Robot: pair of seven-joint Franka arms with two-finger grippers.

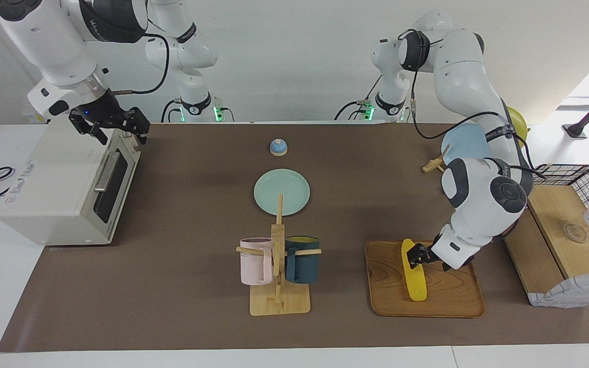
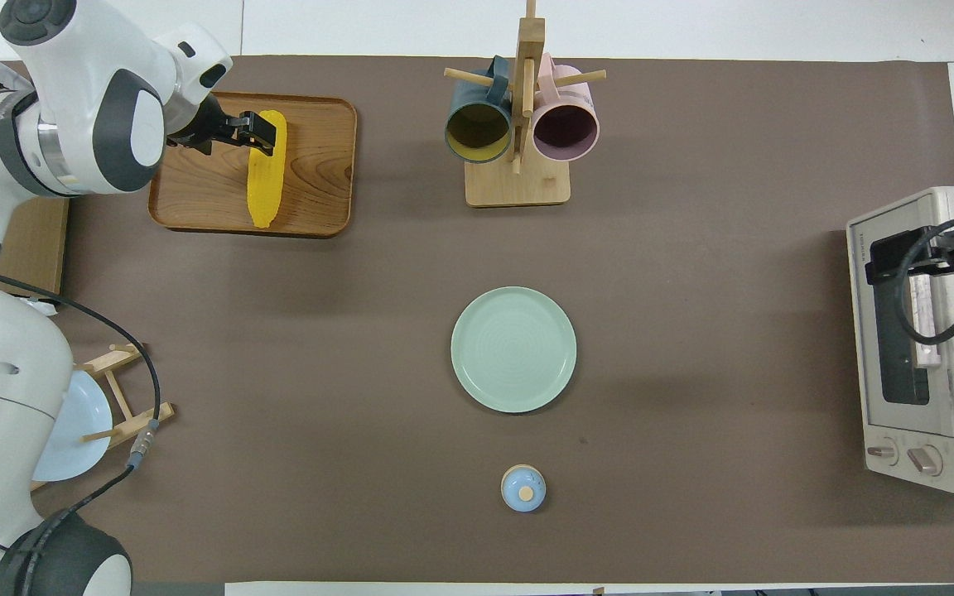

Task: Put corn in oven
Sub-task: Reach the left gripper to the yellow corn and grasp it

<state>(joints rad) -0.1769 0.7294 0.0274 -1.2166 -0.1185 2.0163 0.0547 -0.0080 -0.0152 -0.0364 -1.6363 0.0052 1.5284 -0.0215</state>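
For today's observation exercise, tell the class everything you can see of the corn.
The corn is a bright yellow cob, long with tapered ends, looking smooth and plastic-like. It lies flat on the wooden tray at the left arm's end of the table, its length running toward and away from the robots. The left gripper, fingers open, sits over the cob's middle; whether it touches cannot be told.

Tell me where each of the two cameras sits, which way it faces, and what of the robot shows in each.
Facing view: high across the table, looking at both arms; left gripper at the corn on the wooden tray, right gripper over the oven.
Overhead view: above the robots' end, looking steeply down; left gripper, right gripper.
Shared: corn, oven, green plate.
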